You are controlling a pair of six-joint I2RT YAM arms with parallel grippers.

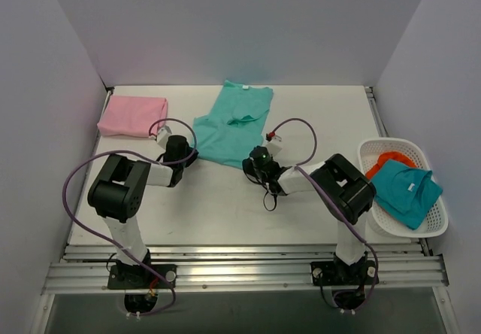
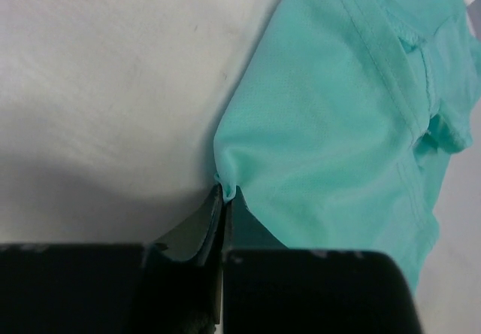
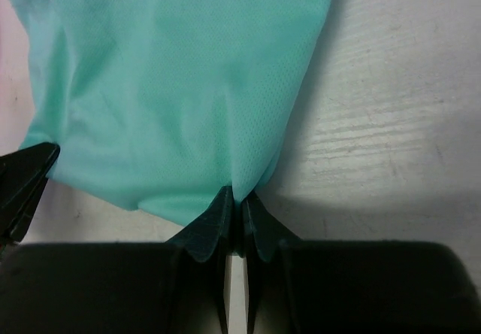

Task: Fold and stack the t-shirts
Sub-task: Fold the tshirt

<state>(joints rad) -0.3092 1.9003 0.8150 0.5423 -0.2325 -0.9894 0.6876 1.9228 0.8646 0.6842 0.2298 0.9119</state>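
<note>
Black fingers of the left hand [image 2: 225, 198] were pressed together on a small pinch of cloth at the near left hem corner of the turquoise t-shirt [image 1: 229, 127]. The right hand [image 3: 234, 197] was likewise clamped on the near right hem corner, with a little more cloth between its tips. The shirt lay at the far middle of the counter [image 1: 225, 206], collar away from the arms and hem toward them. It was not quite flat, with one sleeve rumpled over the chest. The pink t-shirt [image 1: 133, 116] sat folded at the far left, well apart from the hands. A white basket [image 1: 440, 217] at the right edge held other garments.

Both corners seemed taken, so the step in hand was probably raising the hem, either to spread the shirt or to carry it toward the collar. To do it well, the two hands would need to rise together and level, keeping the hem lightly taut between them so that it neither sagged nor twisted. The lift should be low, enough to clear the counter without dragging the collar nearer. The left pinch looked thin and could slip under a sharp pull. The rumpled sleeve would want smoothing before any crease was set.
</note>
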